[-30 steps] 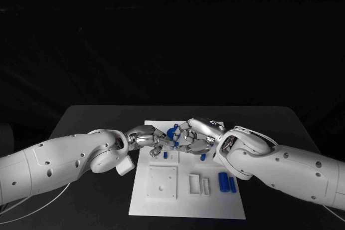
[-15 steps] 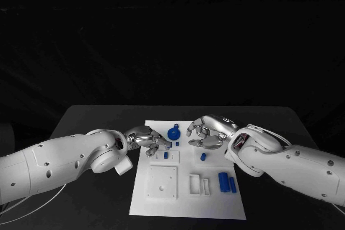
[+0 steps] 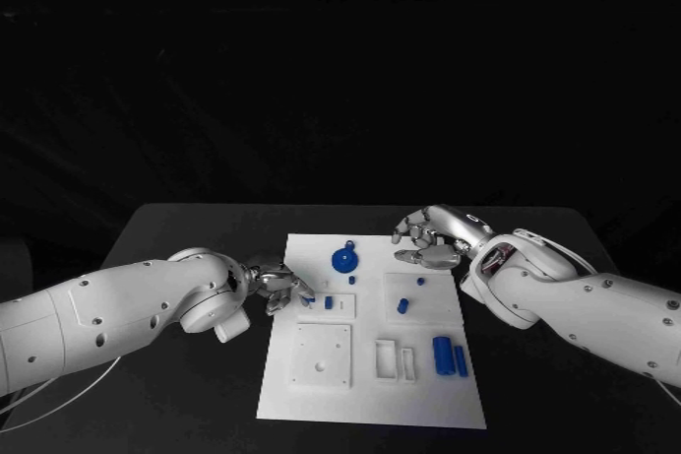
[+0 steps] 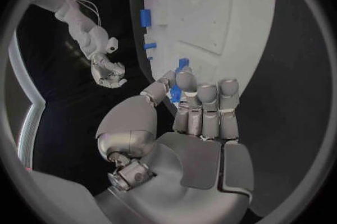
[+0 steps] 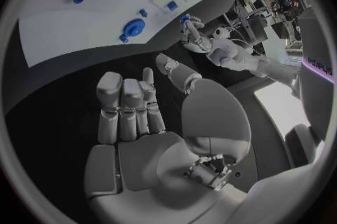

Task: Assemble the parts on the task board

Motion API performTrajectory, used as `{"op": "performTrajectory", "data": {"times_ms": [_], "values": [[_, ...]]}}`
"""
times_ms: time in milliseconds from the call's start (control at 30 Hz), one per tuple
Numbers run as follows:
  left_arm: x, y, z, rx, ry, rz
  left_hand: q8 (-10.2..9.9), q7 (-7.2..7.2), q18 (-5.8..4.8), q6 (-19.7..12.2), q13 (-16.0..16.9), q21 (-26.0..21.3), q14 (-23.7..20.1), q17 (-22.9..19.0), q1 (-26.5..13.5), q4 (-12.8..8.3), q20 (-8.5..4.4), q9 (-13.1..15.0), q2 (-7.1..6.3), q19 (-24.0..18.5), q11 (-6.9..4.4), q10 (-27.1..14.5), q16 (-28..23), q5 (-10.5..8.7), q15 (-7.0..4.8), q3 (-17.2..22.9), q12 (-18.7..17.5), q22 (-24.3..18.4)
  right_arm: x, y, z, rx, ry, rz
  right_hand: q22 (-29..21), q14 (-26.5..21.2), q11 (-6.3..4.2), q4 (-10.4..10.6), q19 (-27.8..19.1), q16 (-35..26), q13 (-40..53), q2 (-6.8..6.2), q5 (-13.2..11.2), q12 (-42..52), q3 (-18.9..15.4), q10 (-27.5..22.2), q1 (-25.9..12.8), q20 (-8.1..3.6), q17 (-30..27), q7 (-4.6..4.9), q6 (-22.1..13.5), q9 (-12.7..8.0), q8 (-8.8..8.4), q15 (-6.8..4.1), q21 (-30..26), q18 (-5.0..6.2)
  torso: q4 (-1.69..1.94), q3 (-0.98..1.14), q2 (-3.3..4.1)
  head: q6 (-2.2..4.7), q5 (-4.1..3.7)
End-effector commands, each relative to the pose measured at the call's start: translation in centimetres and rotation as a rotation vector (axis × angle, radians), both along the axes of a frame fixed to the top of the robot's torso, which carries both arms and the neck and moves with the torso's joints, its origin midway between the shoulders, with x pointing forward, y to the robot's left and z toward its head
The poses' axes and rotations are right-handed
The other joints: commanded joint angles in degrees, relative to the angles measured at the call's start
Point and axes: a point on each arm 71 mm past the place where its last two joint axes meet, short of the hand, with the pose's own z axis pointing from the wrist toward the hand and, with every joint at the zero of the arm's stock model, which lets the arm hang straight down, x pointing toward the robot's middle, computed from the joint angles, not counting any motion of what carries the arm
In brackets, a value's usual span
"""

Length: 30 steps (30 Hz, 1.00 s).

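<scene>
The white task board (image 3: 366, 385) lies in the middle of the table. My left hand (image 3: 281, 285) is at its left edge and pinches a small blue part (image 4: 177, 92) between thumb and fingers; the right wrist view also catches this hand (image 5: 191, 32). My right hand (image 3: 433, 237) hovers by the board's far right corner, fingers apart (image 5: 133, 106), holding nothing. A round blue knob (image 3: 345, 260) stands on the board's far part, between the two hands. Small blue pegs (image 3: 403, 304) sit in the board's middle, and two blue cylinders (image 3: 449, 357) lie near its right edge.
Raised white blocks, a square one (image 3: 322, 356) and two narrow ones (image 3: 395, 361), take up the near half of the board. Black table (image 3: 185, 237) surrounds the board on all sides.
The hands were together over the knob; they have drawn apart. The right hand moved back and right off the board, the left drew to the left edge with the small blue part.
</scene>
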Motion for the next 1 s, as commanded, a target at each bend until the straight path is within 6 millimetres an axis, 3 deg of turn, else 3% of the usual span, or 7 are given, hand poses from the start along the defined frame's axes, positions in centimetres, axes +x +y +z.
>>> {"op": "performTrajectory", "data": {"times_ms": [33,300,633,1000], "values": [[0.3,0.4,0.1,0.173,-0.051,0.007,9.5,-3.27,0.62,4.5,-0.1,0.4,4.7,0.0,-0.6,1.7,-8.67,3.8,-0.68,0.7,-3.55,4.1,-0.3,1.25,-4.57,3.8,-0.4,-0.1,0.3,-0.6,0.1,0.017,0.001,-0.019,0.8,0.0,-0.02,0.1,0.1,-0.4,-0.1,-0.33,0.3,-0.2,-0.3,-0.4,0.2,-0.39,0.0,0.57,0.3,0.1,-0.38,-0.10,-0.3,5.63,-0.01,0.02,0.04,-0.33,0.25],[0.5,-0.9,0.5,0.276,-0.134,-0.048,9.6,-3.54,0.79,5.5,0.0,0.9,5.6,0.1,-1.9,1.0,-8.85,3.9,-1.15,1.3,-3.81,5.0,-0.2,1.96,-4.56,5.4,-0.5,-0.3,0.6,-1.4,0.2,0.015,-0.004,-0.040,0.8,0.0,-0.01,0.1,0.1,-0.4,-0.1,-0.43,0.7,-0.2,-0.3,-0.4,0.2,-0.39,0.0,0.58,0.4,0.1,-0.41,-0.09,-0.3,5.63,0.07,-0.07,0.08,-0.79,0.54],[0.5,-2.1,0.6,0.341,-0.190,-0.079,9.7,-3.67,0.87,5.8,0.1,1.1,5.9,0.3,-2.1,0.9,-8.92,4.0,-1.43,1.6,-3.93,5.2,-0.1,2.36,-4.58,6.0,-0.3,-0.3,1.0,-2.2,0.2,0.011,-0.010,-0.064,0.8,0.0,-0.01,0.2,0.1,-0.4,-0.1,-0.51,0.9,-0.2,-0.3,-0.4,0.2,-0.38,0.0,0.58,0.4,0.2,-0.42,-0.09,-0.3,5.63,0.03,-0.02,0.06,-1.20,0.82],[0.4,-3.5,0.6,0.375,-0.223,-0.118,9.8,-3.80,0.93,6.3,0.3,1.4,6.2,0.5,-2.3,1.0,-8.97,4.1,-1.71,1.8,-4.06,5.5,0.2,2.50,-4.56,6.3,0.0,-0.3,1.1,-2.2,0.3,0.011,-0.010,-0.066,0.8,0.0,-0.01,0.2,0.1,-0.4,-0.1,-0.57,1.0,-0.2,-0.3,-0.4,0.3,-0.38,0.0,0.58,0.4,0.2,-0.44,-0.09,-0.3,5.63,0.01,0.00,0.03,-1.25,0.89]]}}
